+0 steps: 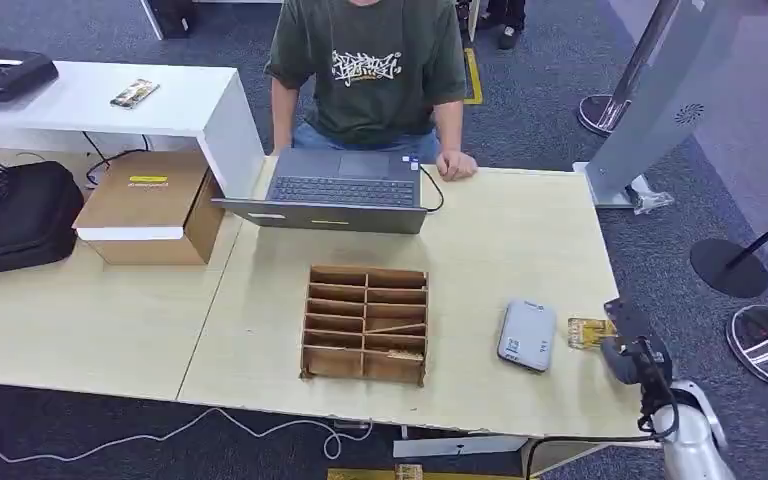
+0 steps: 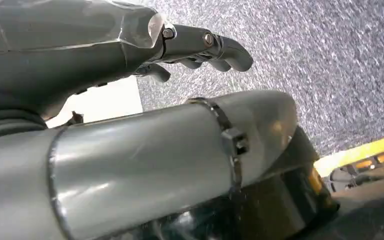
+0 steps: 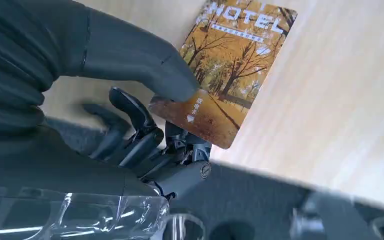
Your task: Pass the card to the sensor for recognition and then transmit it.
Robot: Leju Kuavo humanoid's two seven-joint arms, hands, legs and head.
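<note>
Counter of pale wood, carrying from largest to smallest an open grey laptop at the far edge, where a seated person in a dark green printed T-shirt rests a hand; a brown cardboard organiser with slotted compartments in the middle; a flat grey rectangular card sensor toward my right; and, just beside it, the orange autumn-tree hotel key card. My right hand pinches that card at one short end, thumb on the printed face, darker fingers curled beneath; most of the card is over the counter top. I judge the step to be presentation: I would carry the card level across to the sensor, keeping the pinch firm and the face flat above it. My left hand hangs over grey carpet, fingers loosely curled, holding nothing.
</note>
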